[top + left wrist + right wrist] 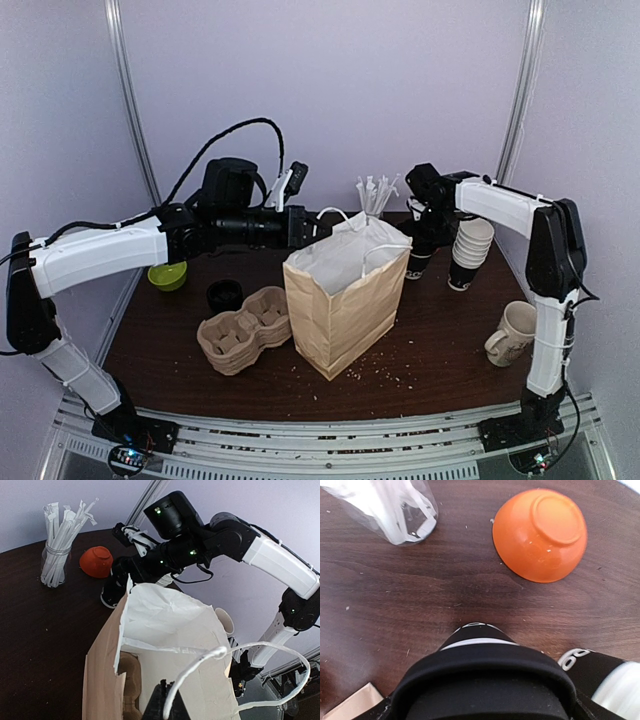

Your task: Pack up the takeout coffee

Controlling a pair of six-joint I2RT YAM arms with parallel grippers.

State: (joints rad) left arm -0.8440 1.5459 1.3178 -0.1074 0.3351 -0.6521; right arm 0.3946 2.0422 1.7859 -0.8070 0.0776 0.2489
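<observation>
From above, the black paper coffee cup [420, 262] is seen just beyond the creased brown paper bag [345, 310], with the right gripper [422, 238] set around it; whether it is pinched cannot be told. A tip could be caused by an off-centre squeeze.

In the left wrist view, the left gripper [167, 706] is clamped on the bag's thin white handle [240, 652], which could be torn by a pull.

In the right wrist view, the cup's rounded plastic lid [480, 675] is shown near a glossy orange bowl [540, 535].

Black lidded takeout coffee [421, 262] is at the right gripper beside the paper bag [340, 310]
</observation>
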